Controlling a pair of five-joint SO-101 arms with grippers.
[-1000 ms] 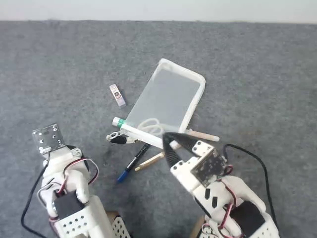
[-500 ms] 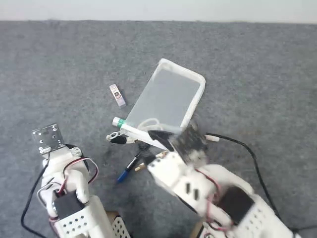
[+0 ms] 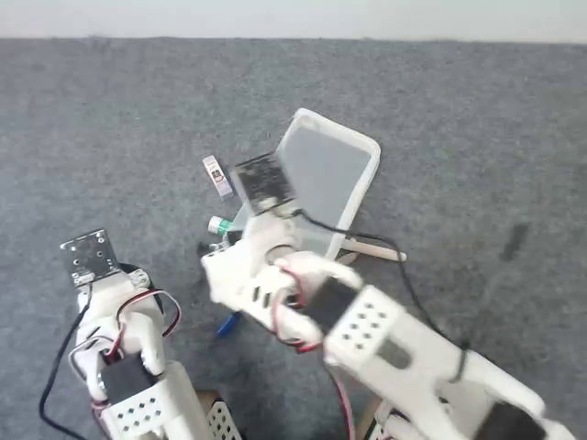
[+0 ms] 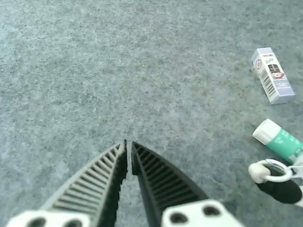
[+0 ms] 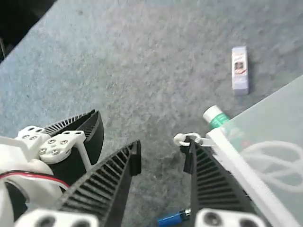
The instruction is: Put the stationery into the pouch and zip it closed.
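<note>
Now: your right gripper [image 5: 162,151] hangs partly open, low over the desk [image 3: 477,137], one finger [image 5: 213,184] just beside the zip pull [image 5: 185,138] at the corner of the pouch [image 3: 330,174], likely lined up to catch it. The pouch lies flat; glue stick [image 5: 215,116] at its edge, small box [image 5: 240,70] and blue pen [image 5: 173,218] apart on the desk, none inside yet. Your left gripper [image 4: 129,146] is closed on nothing, parked over bare desk, out of the way.

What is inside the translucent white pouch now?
A looped white cord shows through the translucent white pouch; whether inside or beneath is unclear. In the high view the right arm covers its near end.
</note>
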